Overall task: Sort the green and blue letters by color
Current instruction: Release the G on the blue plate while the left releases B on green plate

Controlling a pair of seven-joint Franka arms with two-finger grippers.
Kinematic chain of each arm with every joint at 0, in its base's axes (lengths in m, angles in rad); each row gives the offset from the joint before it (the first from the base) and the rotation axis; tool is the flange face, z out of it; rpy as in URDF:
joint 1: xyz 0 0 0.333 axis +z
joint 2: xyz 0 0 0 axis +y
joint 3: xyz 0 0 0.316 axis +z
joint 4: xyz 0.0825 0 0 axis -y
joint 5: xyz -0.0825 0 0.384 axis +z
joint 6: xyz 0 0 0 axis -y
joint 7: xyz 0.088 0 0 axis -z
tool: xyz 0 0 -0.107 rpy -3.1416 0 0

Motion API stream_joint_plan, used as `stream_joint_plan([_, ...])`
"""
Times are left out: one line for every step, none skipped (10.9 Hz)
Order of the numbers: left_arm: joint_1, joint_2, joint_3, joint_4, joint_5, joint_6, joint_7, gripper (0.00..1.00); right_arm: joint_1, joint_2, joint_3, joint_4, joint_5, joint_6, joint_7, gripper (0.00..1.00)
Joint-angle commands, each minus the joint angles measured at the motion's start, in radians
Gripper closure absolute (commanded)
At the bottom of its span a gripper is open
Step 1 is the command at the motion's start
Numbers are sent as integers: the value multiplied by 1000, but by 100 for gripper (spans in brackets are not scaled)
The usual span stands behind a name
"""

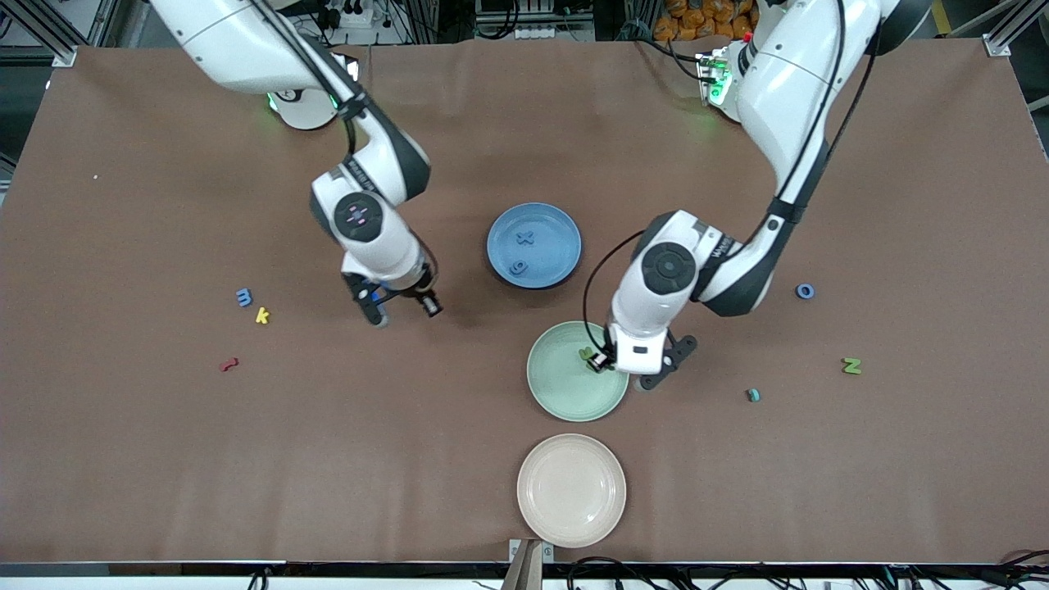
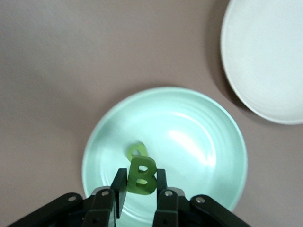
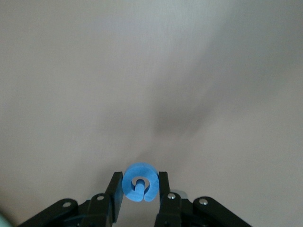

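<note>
Operator: Grippers first. What does each one hold, and why there?

Technician: Left gripper [image 2: 137,191] is closed on the green B [image 2: 141,175], pinched by its side edges, with its flat face turned to the wrist camera. It hangs over the green plate [image 1: 565,397], above a green letter [image 2: 136,151] already lying in that plate. My reading: green goes with green, so the B is positioned for release.

Operator: And the right one?

Technician: Right gripper [image 3: 138,194] is closed on the blue G [image 3: 138,182], over bare table [image 1: 164,459] toward the right arm's end. The blue plate [image 1: 557,221] lies between the two arms and already carries the blue x [image 1: 524,238] and the blue 9 [image 1: 518,267], so the G probably belongs there; it is not yet over that plate.

Operator: What remains loose?

Technician: Blue m [image 1: 243,297] sits just beside the yellow k [image 1: 261,315], with a red squiggle [image 1: 229,364] nearer the front camera. Blue o [image 1: 805,291] and green N [image 1: 851,365] lie toward the left arm's end, with a small teal piece [image 1: 753,395] near the N. The beige plate [image 1: 571,490] holds nothing, presumably because neither color is assigned to it
</note>
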Motion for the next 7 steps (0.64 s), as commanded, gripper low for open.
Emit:
stream_joint_plan([-55, 11, 18, 27, -11, 40, -38, 95, 119, 4, 6, 47, -3, -2, 181, 100])
stream_joint_plan([-52, 8, 18, 27, -10, 40, -51, 11, 171, 33, 6, 85, -3, -3, 253, 100])
stream_joint_plan([-48, 2, 20, 30, -8, 40, -43, 0, 215, 61, 6, 124, -6, -3, 316, 100])
stream_joint_plan([-29, -10, 20, 28, -7, 40, -34, 0, 244, 76, 6, 145, -9, -3, 359, 100])
stream_joint_plan([4, -15, 20, 24, -5, 32, -17, 0, 262, 95, 6, 158, -12, -2, 390, 96])
stream_joint_plan([27, -18, 20, 21, -5, 20, 26, 0, 276, 119, 6, 174, -14, 3, 404, 85])
stream_joint_plan([58, -25, 20, 19, -5, -21, 67, 0, 278, 133, 7, 182, -14, 18, 405, 59])
